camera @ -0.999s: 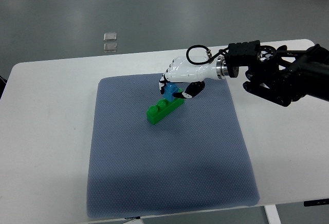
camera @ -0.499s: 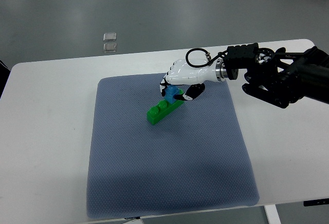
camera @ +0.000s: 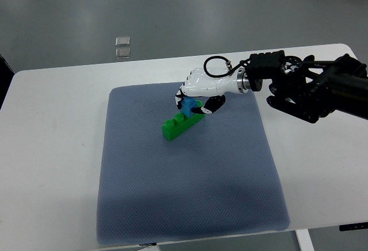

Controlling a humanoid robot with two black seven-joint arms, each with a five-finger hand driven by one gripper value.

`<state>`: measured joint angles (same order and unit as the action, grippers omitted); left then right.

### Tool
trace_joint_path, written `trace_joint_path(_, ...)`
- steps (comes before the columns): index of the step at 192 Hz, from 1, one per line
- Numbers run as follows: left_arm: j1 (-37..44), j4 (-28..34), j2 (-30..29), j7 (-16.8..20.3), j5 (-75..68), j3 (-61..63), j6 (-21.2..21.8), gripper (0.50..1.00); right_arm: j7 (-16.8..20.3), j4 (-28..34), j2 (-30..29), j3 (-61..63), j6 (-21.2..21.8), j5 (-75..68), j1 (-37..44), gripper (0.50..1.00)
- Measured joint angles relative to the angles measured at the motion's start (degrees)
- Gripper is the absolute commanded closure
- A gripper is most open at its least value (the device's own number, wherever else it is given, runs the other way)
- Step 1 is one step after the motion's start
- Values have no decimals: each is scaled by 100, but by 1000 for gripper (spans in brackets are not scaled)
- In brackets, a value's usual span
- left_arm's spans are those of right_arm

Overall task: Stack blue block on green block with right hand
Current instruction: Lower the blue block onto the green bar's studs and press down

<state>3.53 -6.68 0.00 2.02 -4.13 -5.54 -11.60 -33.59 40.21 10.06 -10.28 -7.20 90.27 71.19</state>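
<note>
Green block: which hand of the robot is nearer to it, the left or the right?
Right. The right hand is directly over the far end of the green block, with its fingers closed on the blue block. The left hand does not appear in the picture.

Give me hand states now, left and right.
Left: not in view.
Right hand: shut on the blue block, at the green block's far end.

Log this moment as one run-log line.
right robot hand: shut on blue block | blue block: on green block's far end | mat
</note>
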Motion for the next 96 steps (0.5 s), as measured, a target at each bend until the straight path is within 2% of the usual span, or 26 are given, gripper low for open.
trace_joint_path(96, 1, 0, 0, 0, 0, 0, 0, 500, 36, -170, -65, -5, -19, 0, -98, 987)
